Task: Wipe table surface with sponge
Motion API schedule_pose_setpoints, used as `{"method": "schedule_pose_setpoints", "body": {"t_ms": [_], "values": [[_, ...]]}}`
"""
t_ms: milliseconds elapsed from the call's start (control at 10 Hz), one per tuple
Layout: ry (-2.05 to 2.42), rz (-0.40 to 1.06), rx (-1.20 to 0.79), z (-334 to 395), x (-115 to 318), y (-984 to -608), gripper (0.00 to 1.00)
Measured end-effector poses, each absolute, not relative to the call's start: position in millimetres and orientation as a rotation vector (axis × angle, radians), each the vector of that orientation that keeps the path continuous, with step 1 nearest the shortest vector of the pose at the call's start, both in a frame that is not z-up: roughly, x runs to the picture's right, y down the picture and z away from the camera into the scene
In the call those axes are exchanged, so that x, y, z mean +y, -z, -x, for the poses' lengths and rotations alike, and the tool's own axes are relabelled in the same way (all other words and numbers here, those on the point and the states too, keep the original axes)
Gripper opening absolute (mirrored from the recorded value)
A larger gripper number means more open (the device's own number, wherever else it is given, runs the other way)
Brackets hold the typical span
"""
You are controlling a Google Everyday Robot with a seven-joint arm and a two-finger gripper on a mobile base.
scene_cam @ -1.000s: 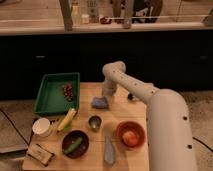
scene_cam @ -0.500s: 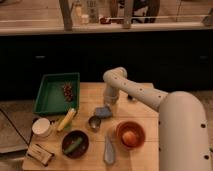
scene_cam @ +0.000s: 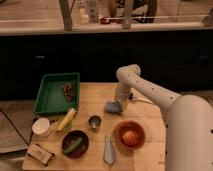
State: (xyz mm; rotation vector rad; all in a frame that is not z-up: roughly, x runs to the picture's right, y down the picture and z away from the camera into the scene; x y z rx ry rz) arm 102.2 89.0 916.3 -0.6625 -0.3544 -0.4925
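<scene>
The light tan wooden table surface [scene_cam: 95,100] fills the lower middle of the camera view. The blue-grey sponge [scene_cam: 113,107] lies flat on it, just right of centre. My gripper [scene_cam: 120,100] points down at the sponge's far right edge and seems to touch it. The white arm bends over the table's back edge and runs off to the lower right.
A green tray [scene_cam: 50,100] with grapes [scene_cam: 67,91] stands at the left. In front are a white cup [scene_cam: 41,127], a yellow banana [scene_cam: 66,120], a steel cup [scene_cam: 94,121], a dark bowl [scene_cam: 75,143], an orange bowl [scene_cam: 130,135], a long pale grey-blue object [scene_cam: 108,149] and a packet [scene_cam: 40,152].
The gripper stayed beside the sponge and moved to the right. The sponge now lies further right on the table than one second ago.
</scene>
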Motion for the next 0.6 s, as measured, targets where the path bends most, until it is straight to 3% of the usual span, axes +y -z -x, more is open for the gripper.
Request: {"method": "schedule_pose_setpoints", "body": {"t_ms": [600], "values": [[0.521, 0.616, -0.388, -53, 56, -942, 0.01]]}}
